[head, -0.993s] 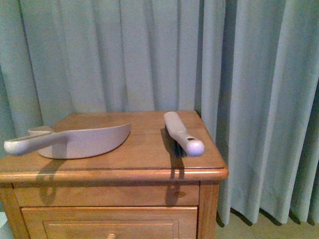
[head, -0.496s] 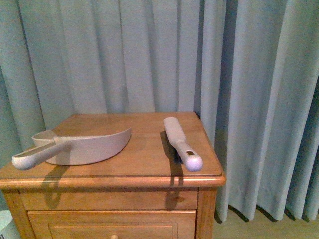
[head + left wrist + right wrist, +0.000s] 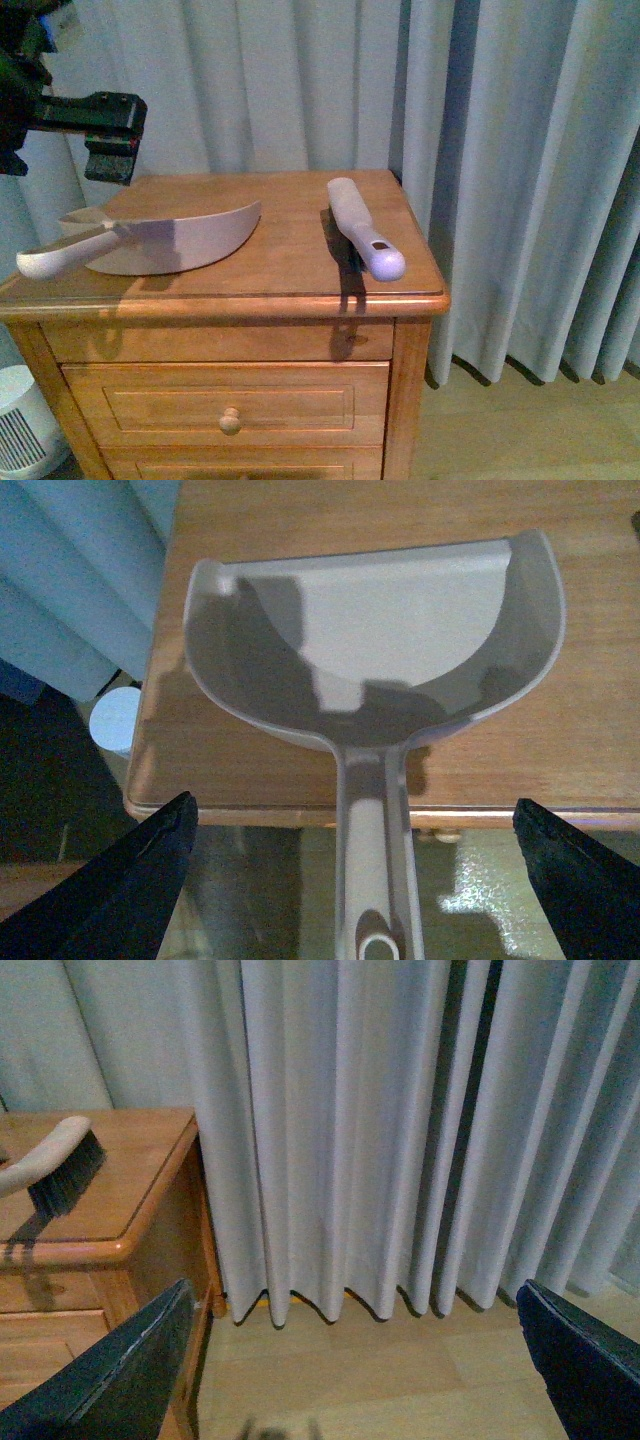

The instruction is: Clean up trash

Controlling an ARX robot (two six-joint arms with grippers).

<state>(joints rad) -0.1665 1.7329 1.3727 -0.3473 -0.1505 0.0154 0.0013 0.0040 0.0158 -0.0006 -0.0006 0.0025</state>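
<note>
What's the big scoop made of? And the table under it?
The dustpan looks like beige plastic: smooth, matte, moulded in one piece with its handle. The nightstand looks like varnished wood: grain shows and the top shines, though it might be veneer.

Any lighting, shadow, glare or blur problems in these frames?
Front view: bluish cast; brush and dustpan throw hard shadows toward the front edge of the nightstand. Left wrist view: sharp, dark shadow patches inside the dustpan, bright glare on the floor. Right wrist view: even light, a small smear on the floor.
</note>
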